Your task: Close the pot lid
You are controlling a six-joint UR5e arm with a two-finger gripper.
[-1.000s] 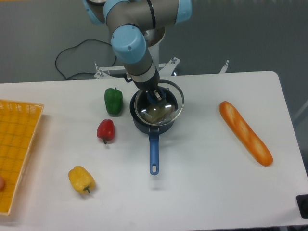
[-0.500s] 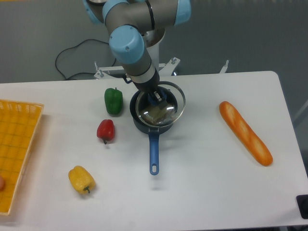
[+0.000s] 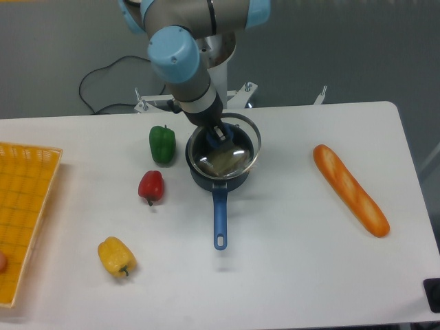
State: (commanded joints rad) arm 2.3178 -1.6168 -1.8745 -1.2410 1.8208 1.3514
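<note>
The pot (image 3: 218, 165) is flanked closely on the left by a green pepper (image 3: 162, 144); open desk (image 3: 289, 227) is left on its right.

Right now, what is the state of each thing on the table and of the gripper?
Glass lid: held over the saucepan, seemingly tilted.
Blue saucepan: upright, handle toward the camera.
Gripper: shut on the lid.
Green pepper: lying on its side.
Red pepper: on the table.
Yellow pepper: on its side.
Baguette: lying flat.
Yellow basket: at the table's edge.
</note>
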